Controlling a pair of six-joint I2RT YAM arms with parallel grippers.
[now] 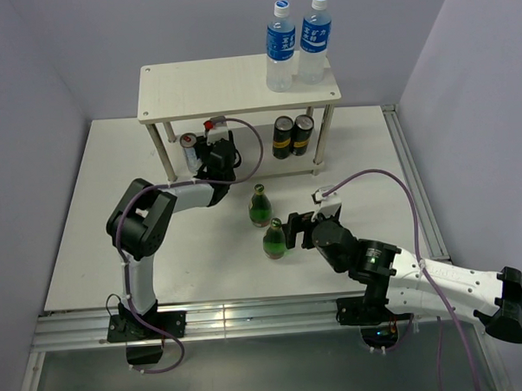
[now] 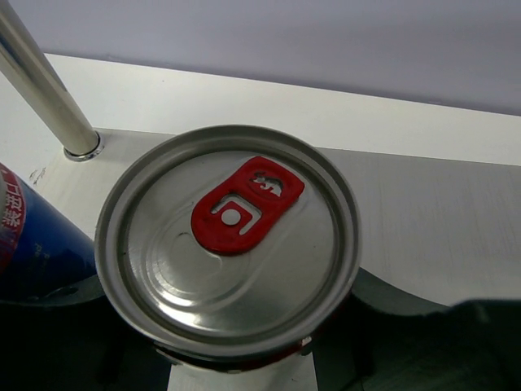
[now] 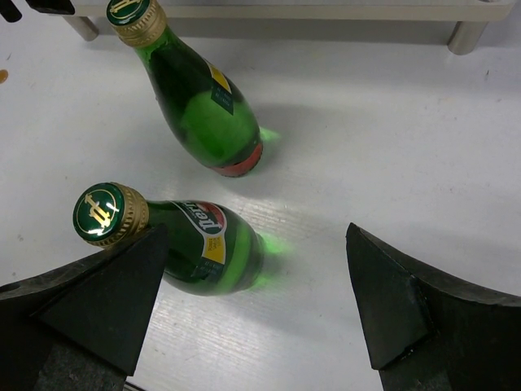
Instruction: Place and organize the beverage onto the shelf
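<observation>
Red-tab can (image 2: 228, 244) being released by left end effector (image 2: 232, 330) at the shelf's (image 1: 196, 86) lower board; right end effector (image 3: 252, 301) gapes; two green bottles (image 3: 207, 114) await shelving.

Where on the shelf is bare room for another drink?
The top board is bare from its left edge to the two water bottles at its right end. The lower board has bare room in its middle: left gripper with red-tabbed can left, two black cans right.
</observation>
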